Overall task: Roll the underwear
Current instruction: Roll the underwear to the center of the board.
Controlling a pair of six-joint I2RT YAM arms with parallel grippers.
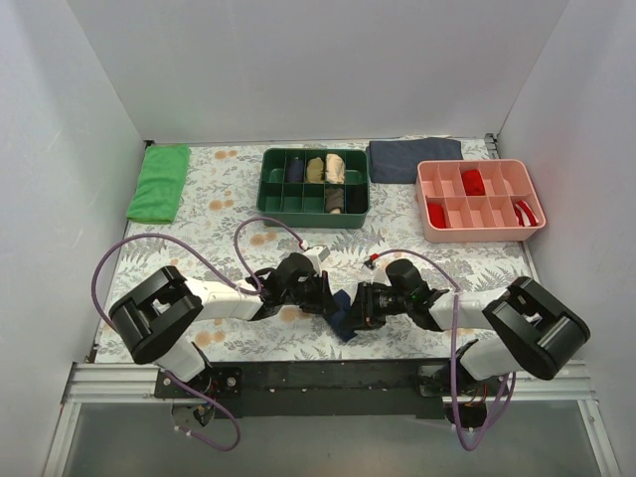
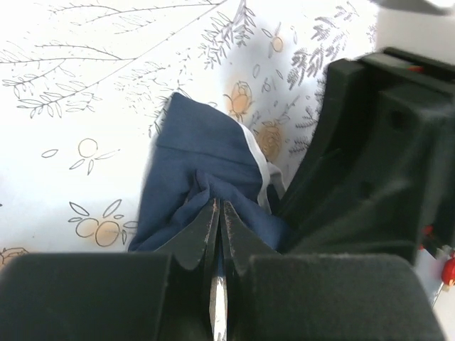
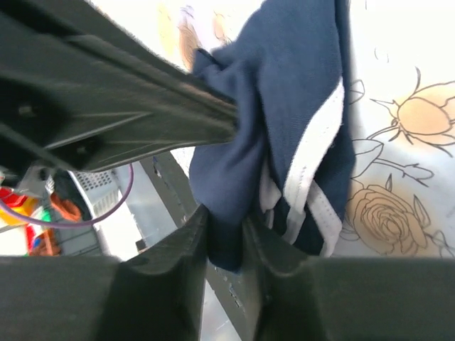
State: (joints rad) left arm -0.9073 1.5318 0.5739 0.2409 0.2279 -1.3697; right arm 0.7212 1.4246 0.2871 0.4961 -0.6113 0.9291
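A floral-print tablecloth (image 1: 229, 199) covers the table; a folded green towel (image 1: 159, 182) lies at its far left corner; a dark green divided tray (image 1: 313, 220) sits at the far middle, holding a navy roll (image 1: 295, 171), a tan roll (image 1: 315, 169) and a beige roll (image 1: 335, 169) side by side; just beside it to the right lies a flat grey-blue folded cloth (image 1: 414, 159); a pink divided tray (image 1: 482, 234) near it holds red garments (image 1: 473, 181).

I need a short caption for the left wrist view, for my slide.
Left gripper shut on the navy underwear, with the floral table behind.
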